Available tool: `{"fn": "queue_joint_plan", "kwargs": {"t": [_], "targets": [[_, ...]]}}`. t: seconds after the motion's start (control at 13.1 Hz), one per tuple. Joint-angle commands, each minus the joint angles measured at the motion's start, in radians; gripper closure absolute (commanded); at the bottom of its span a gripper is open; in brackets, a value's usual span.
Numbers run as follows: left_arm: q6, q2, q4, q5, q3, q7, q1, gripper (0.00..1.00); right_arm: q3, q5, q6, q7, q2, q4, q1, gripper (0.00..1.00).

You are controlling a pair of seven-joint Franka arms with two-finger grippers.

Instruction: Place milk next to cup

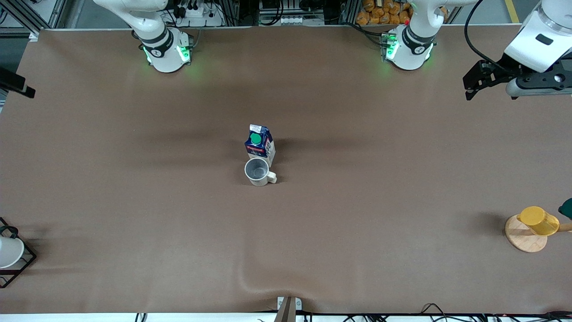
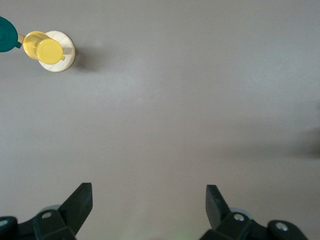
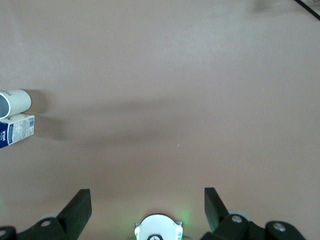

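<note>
- The milk [image 1: 260, 142] is a small dark-blue gable-top carton with a round green cap on its sloped top, a red label band and a white side panel; it rises a little above the mug.
- It stands upright near the middle of the desk [image 1: 134, 188], long axis vertical, the green-capped slope turned toward the front camera.
- The cup [image 1: 257, 172] is a light grey-white mug with a grey inside, mouth up, just beside the carton and nearer the front camera than it; whether the two touch I cannot tell.
- The mug's small handle points toward the left arm's end of the desk.
- In the right wrist view the carton [image 3: 15, 130] and the mug [image 3: 14, 102] show side by side at the picture's edge.
- The desk is covered by a plain brown cloth with a soft ripple near the edge nearest the front camera; both arm bases glow green at the desk's edge farthest from that camera, with cables and shelving past them.
- At the left arm's end, nearer the front camera, a yellow cup [image 1: 538, 220] hangs on a round-based wooden mug stand.
- At the right arm's end a white cup [image 1: 9, 252] sits in a black wire rack [image 1: 27, 261].
- The left hand [image 1: 473, 87] hangs in the air over the left arm's end of the desk, fingers [image 2: 80, 202] spread wide and holding nothing.
- The right hand [image 3: 147, 207] is high over bare cloth above its own base, fingers wide apart, nothing between them.
</note>
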Motion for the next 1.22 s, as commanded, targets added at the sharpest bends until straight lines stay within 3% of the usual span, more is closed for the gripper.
{"fn": "queue_joint_plan", "kwargs": {"t": [0.0,0.46,0.53,0.84,1.14], "targets": [[0.013,0.016,0.015,-0.024,0.003,0.021,0.011,0.0,0.01,-0.008,0.034,-0.002,0.018,-0.001,0.021,0.0],[0.012,0.073,0.046,-0.029,0.043,0.021,0.014,0.0,0.01,-0.007,0.039,0.001,0.02,-0.008,0.074,0.0],[0.006,0.099,0.09,-0.029,0.049,0.019,0.014,0.0,0.01,-0.007,0.039,0.001,0.02,-0.013,0.084,0.0],[-0.02,0.119,0.113,-0.107,0.04,0.021,0.081,0.0,0.01,0.003,0.051,0.006,0.017,-0.016,0.099,0.0],[-0.025,0.113,0.107,-0.085,0.017,-0.008,0.085,0.0,0.01,0.003,0.049,0.006,0.017,-0.016,0.099,0.0]]}}
